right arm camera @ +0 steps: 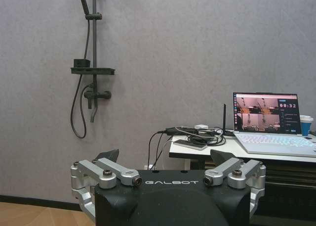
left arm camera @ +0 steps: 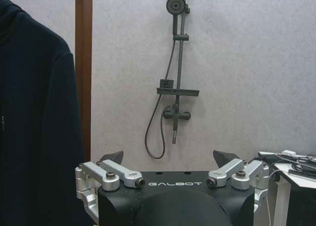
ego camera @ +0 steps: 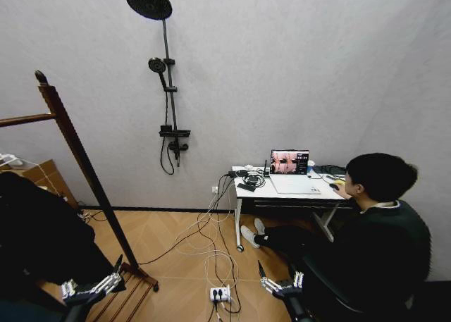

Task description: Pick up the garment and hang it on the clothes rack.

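While the garment (left arm camera: 34, 122) hangs on the clothes rack (ego camera: 77, 160) beside it, the left pincer (left arm camera: 168, 159) is held released, as is the right pincer (right arm camera: 165, 159).

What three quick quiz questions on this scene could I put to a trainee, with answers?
1. True or false: the left gripper is shut on the garment.
2. Which stands nearer the clothes rack: A) left gripper B) right gripper?
3. Fill in: on the wall behind, between rack and desk, hangs a ____.

Key: 1 false, its jaws are open and hold nothing. 2 A. 3 shower set.
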Controlling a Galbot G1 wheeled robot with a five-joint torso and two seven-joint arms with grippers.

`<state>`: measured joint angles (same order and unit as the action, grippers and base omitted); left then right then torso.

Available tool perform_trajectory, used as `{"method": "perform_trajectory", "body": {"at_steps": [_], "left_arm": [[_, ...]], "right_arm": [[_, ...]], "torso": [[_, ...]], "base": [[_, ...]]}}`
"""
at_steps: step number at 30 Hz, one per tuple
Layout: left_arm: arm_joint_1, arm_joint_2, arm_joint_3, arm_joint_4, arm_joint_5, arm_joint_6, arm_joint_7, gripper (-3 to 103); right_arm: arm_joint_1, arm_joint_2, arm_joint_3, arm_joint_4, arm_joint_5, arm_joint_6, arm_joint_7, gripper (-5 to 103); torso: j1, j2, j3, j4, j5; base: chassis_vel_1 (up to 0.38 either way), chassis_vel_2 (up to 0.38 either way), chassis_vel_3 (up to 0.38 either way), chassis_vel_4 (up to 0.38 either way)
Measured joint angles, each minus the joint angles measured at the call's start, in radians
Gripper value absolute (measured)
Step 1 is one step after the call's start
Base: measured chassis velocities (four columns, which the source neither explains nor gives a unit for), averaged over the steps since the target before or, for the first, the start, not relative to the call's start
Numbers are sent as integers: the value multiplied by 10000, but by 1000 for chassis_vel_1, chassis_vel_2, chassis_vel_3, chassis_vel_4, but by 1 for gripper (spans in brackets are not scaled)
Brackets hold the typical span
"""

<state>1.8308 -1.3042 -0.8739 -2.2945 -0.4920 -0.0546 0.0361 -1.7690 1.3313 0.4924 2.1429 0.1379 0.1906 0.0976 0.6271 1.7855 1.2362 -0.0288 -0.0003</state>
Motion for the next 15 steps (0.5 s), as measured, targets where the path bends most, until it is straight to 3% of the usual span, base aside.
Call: {"method": "perform_trajectory", "body": {"at_steps": [15], "left_arm": [[0, 0, 1, 0, 0, 0, 1, 100]], "right_arm": [[0, -1, 3, 1, 0, 0, 0, 100]], "torso": [[0, -1, 0, -3, 5]], "base": [[-68, -68, -57, -52]]}}
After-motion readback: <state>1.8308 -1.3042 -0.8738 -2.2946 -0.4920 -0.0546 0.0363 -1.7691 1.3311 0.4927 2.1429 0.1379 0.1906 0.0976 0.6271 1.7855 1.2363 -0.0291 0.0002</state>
